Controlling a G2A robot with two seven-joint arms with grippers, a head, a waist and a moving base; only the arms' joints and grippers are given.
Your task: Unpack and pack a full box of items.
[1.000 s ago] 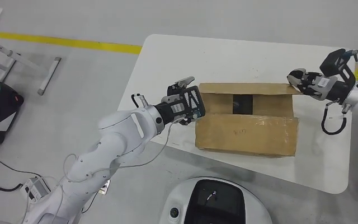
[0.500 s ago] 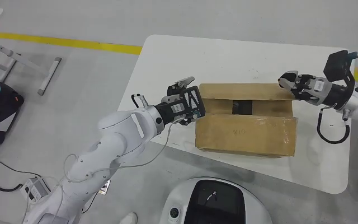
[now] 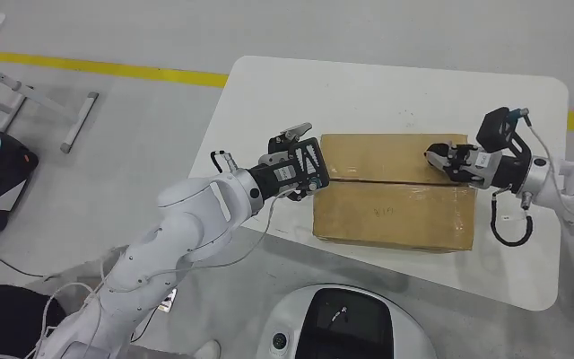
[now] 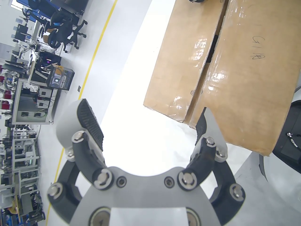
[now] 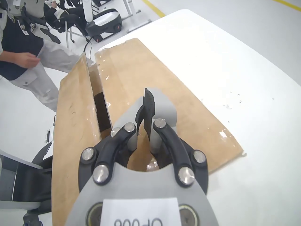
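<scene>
Cardboard box [image 3: 395, 202] sits mid-way on the white surface [image 3: 359, 94], its top folded down but for a narrow slit along the middle. Right gripper [image 5: 147, 99], clenched on nothing, is over the far flap [image 3: 372, 157]. Left gripper [image 4: 143, 111] hangs released just beside the box's end.

Top view straight down on the table [image 3: 359, 90], both wrist views close, facing the box [image 4: 247, 83] from opposite ends.

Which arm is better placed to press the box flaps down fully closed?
Right, probably. The right gripper, shut, is over the far flap of the box. The left gripper is open and sits beside the box's end, off its top.
</scene>
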